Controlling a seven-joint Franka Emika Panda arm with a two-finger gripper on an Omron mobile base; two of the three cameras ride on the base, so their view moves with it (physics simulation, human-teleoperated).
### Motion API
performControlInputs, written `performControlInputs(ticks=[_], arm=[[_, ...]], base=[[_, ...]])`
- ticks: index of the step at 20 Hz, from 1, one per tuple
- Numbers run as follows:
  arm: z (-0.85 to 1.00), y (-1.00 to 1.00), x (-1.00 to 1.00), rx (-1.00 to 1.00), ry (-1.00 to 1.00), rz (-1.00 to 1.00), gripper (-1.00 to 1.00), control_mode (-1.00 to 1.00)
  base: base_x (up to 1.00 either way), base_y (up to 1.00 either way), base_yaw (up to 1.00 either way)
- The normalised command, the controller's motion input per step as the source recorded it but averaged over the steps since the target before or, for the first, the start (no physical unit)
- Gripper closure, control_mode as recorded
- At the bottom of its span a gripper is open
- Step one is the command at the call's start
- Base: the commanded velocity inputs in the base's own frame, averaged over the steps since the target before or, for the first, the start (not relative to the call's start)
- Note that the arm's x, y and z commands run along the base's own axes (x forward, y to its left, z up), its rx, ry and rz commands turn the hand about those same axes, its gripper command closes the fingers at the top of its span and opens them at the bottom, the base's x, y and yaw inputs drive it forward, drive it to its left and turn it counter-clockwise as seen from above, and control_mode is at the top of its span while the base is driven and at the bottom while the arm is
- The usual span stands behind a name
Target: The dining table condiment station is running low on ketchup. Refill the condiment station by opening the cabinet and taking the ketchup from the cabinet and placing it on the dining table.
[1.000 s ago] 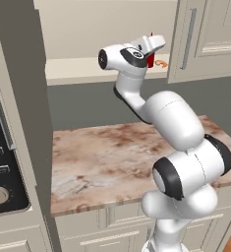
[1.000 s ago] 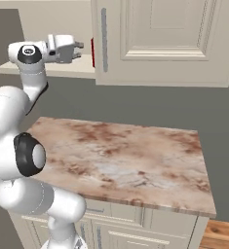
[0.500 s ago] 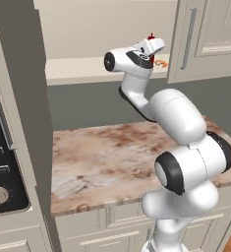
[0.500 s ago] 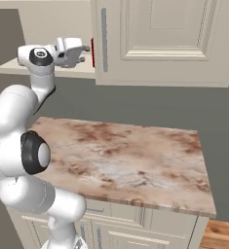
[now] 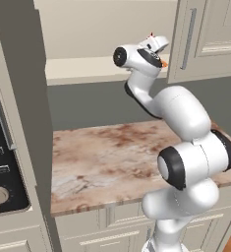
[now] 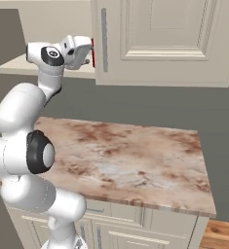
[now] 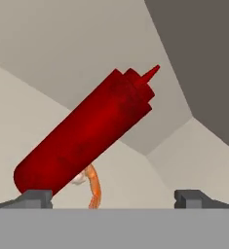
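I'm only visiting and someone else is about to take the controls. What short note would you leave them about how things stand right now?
Gripper: open, holding nothing, reaching into the cabinet.
Ketchup: on the cabinet shelf just ahead of the fingertips, not yet gripped. A small orange thing lies behind it.
Done: the cabinet's left side stands open, the right door is shut, and the arm is near the bottle.
Left: line up and close on the ketchup, lift it out, take it to the dining table.

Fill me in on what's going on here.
The robot arm is reaching into the open cabinet for the ketchup. Its tool is open, with the red bottle ahead of it, off toward the left finger, not yet gripped. Something small and orange lies beside the bottle on the shelf.
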Motion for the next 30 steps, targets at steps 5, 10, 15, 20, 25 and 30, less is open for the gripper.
performControlInputs(ticks=[5, 10, 15, 20, 25, 30], arm=[[-0.05, -0.31, 0.0, 0.0, 0.09, 0.07, -1.0, -1.0], [0.0, -0.42, -0.23, 0.0, 0.0, 0.01, -1.0, -1.0], [0.0, -0.52, -0.65, 0.0, -0.04, 0.0, -1.0, -1.0], [0.0, -0.68, -0.87, 0.01, -0.07, 0.0, -1.0, -1.0], [0.0, -0.95, -0.79, 0.05, -0.03, 0.0, -1.0, -1.0], [0.0, -1.0, -0.88, 0.08, -0.07, 0.0, -1.0, -1.0]], base=[[0.0, 0.0, 0.0], [0.0, 0.0, 0.0], [0.0, 0.0, 0.0], [0.0, 0.0, 0.0], [0.0, 0.0, 0.0], [0.0, 0.0, 0.0]])
